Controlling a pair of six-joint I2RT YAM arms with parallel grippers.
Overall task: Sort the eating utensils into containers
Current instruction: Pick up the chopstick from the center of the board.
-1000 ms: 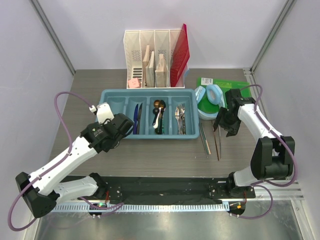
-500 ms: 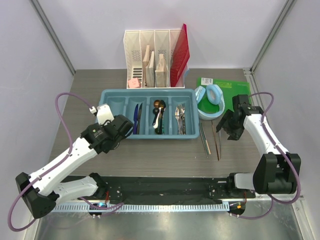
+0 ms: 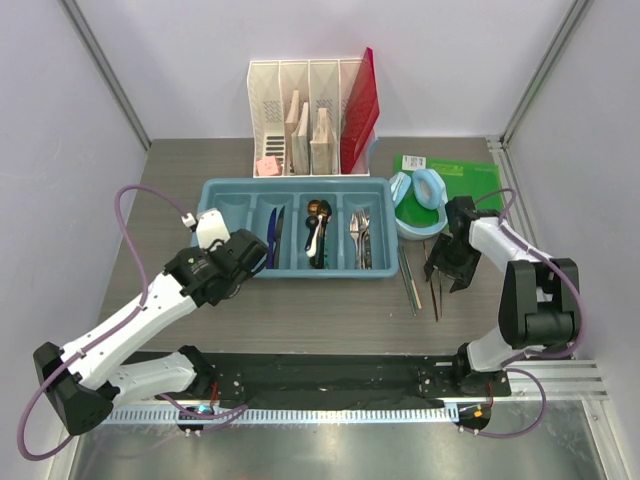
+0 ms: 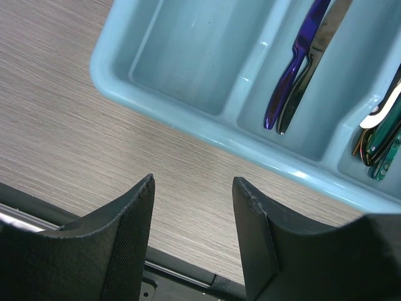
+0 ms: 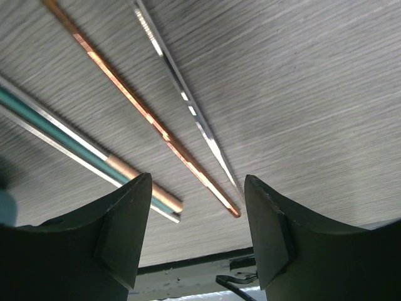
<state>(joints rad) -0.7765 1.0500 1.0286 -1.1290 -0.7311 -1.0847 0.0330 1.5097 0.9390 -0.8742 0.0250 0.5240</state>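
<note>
R gripper [image 5: 197, 188] wide open over chopsticks [image 5: 150, 119] — best drop straight, pinch across mid-shaft, lift level; L gripper [image 4: 193, 188] open, empty by tray [image 4: 250, 153].

- Overhead, from above and behind my bases, looking down on the whole bench [image 3: 330, 310].
- Left wrist, close over the tray's [image 4: 207, 137] near left corner, past my jaws.
- Right wrist, even closer, on the chopsticks [image 5: 145, 113]; both spots also show overhead.

The table [image 3: 300, 315] carries a tray [image 3: 296, 273] at its centre, an organizer [image 3: 310, 120] at the far edge, headphones [image 3: 420, 195] and a green pad [image 3: 468, 175] toward the far right corner, and chopsticks [image 3: 436, 305] nearer the right edge.
</note>
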